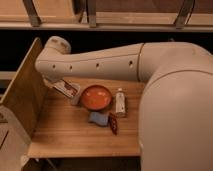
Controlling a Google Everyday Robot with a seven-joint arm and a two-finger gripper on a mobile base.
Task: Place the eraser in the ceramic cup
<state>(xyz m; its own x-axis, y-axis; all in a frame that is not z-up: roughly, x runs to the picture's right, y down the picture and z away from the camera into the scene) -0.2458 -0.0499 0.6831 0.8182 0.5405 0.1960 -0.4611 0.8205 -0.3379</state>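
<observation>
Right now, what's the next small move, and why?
Probably ease the hand, at the table's left rear, down toward the ceramic cup: the eraser hangs tilted in the hand's grip, at the cup's top, not visibly inside.

A wooden desk (70, 137) fills the lower middle of the frame, with an upright wooden side panel (22, 97) along its left edge. Near the centre lies an orange dish (96, 97), a white bottle (120, 103) just right of it. Below the dish, a blue pad (98, 118) lies beside a dark red oblong thing (114, 123). The end effector (56, 83) is at the desk's upper left, left of the dish.
</observation>
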